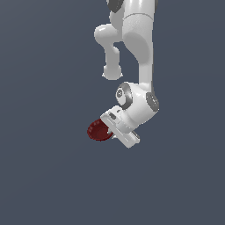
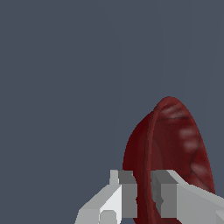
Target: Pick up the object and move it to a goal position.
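The object is a small round dark red bowl [image 1: 97, 130] with a ribbed rim, held up on edge just off the white gripper [image 1: 112, 132] toward the exterior view's left. In the wrist view the bowl [image 2: 170, 144] stands edge-on, and its rim passes between the two grey fingertip pads [image 2: 127, 194]. One pad lies against the bowl's outer wall, the other against its inner face. The gripper [image 2: 144, 197] is shut on the bowl's rim. In the exterior view the hand tilts and the fingertips show at the bowl's right edge.
The white arm [image 1: 139, 48] comes down from the top of the exterior view, its elbow link [image 1: 110, 48] beside it. Behind everything is a plain dark blue-grey ground [image 1: 44, 132] with no other object or edge showing.
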Tool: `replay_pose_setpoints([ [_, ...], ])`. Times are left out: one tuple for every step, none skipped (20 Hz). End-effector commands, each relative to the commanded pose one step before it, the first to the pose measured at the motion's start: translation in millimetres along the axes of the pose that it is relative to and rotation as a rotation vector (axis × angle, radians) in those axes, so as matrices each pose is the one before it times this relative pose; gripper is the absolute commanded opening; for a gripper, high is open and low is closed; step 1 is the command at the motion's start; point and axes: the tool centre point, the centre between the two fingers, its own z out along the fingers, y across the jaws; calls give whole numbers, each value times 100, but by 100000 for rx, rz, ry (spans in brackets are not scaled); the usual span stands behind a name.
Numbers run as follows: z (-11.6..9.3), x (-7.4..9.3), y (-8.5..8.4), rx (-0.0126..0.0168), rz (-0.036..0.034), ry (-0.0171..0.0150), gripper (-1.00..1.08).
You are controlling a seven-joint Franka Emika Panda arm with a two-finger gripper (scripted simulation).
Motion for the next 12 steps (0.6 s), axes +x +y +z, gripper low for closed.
replay_pose_setpoints([
  [-377, -274, 1687, 177, 104, 4, -100],
  [-136, -138, 688, 0, 0, 0, -100],
  [-125, -140, 701, 41, -13, -54, -100],
  [-142, -142, 720, 0, 0, 0, -100],
  [-145, -143, 736, 0, 0, 0, -100],
  [-144, -138, 729, 0, 0, 0, -100],
  [-140, -130, 707, 0, 0, 0, -100],
  [-135, -123, 683, 0, 0, 0, -100],
  [-129, -116, 656, 0, 0, 0, -100],
  [-123, -110, 626, 0, 0, 0, -100],
  [-117, -103, 596, 0, 0, 0, -100],
  [-111, -93, 568, 0, 0, 0, -100],
])
